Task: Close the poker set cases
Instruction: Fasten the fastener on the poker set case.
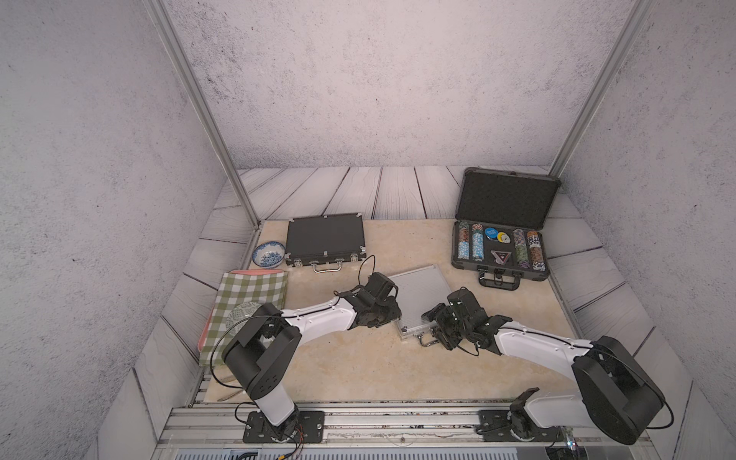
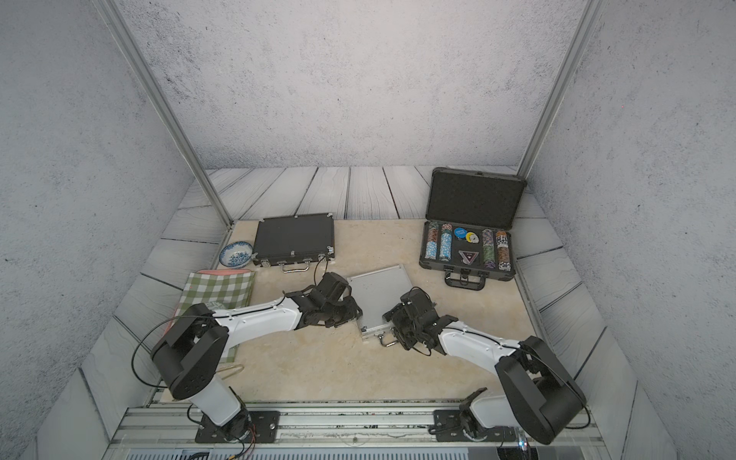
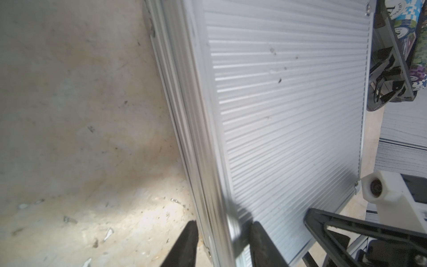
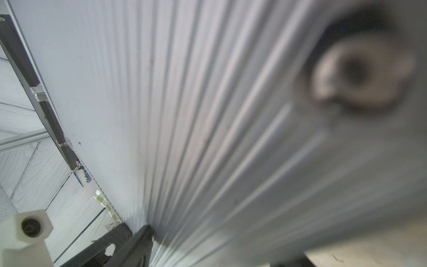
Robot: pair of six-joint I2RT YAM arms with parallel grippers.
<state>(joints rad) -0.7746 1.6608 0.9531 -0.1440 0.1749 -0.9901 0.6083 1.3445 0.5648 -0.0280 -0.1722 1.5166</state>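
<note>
- Front rail (image 1: pixel 398 416) w/ both arm mounts is closest; arms reach fwd from it to mid-table and converge on one case
- Silver case (image 1: pixel 422 292) lies at centre of table (image 1: pixel 358 358), lid down flat, handle (image 1: pixel 424 341) facing the rail; looks closed or nearly so, latches too small to judge
- Left gripper (image 3: pixel 224 233) sits at that case's left side: one finger outside the side wall, the other over the lid top, edge between them; jaws partly apart, can't tell if they pinch; prob. there to steady the case so it doesn't slide
- Right gripper (image 1: pixel 436 326) is at the front right corner by the handle, jaws spread wide, nothing seen clamped; its wrist view is all ribbed lid + blur, so prob. pressing down on the latch side
- Black flat case (image 1: pixel 324 239) is far left, shut, just beside bowl (image 1: pixel 269 255)
- Dark-grey case (image 1: pixel 502 249) is far right, open: lid (image 1: pixel 504 199) upright, chips (image 1: pixel 464 245) showing; approx. one case left to close
- Checked cloth (image 1: pixel 251 302) lies near left, apart from the work
</note>
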